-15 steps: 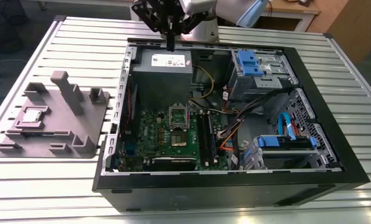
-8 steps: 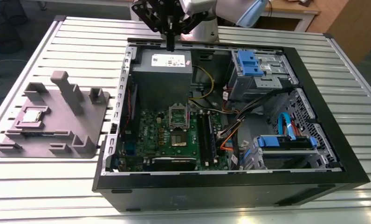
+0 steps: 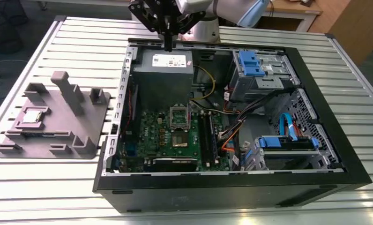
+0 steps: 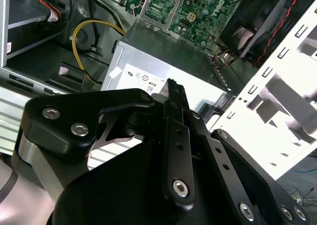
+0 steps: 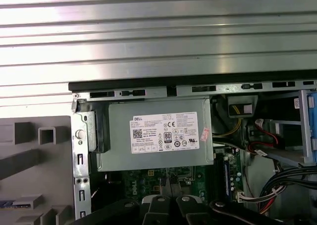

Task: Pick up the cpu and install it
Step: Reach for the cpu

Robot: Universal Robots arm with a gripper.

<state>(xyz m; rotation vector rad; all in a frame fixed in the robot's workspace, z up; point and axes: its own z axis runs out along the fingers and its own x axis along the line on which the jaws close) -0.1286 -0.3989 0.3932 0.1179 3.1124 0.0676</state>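
The cpu, a small silvery square chip, lies in a recess of the grey holder tray on the exterior view's left, outside the computer case. My gripper hangs high over the case's far edge, above the grey power supply, far from the cpu. Its black fingers are pressed together with nothing between them; both wrist views show them closed. The motherboard lies in the case with its cpu socket uncovered and the metal socket frame swung up.
The open black case holds blue drive brackets, cable bundles and a yellow cable. Tall grey posts rise from the holder tray. The case stands on a ribbed metal table.
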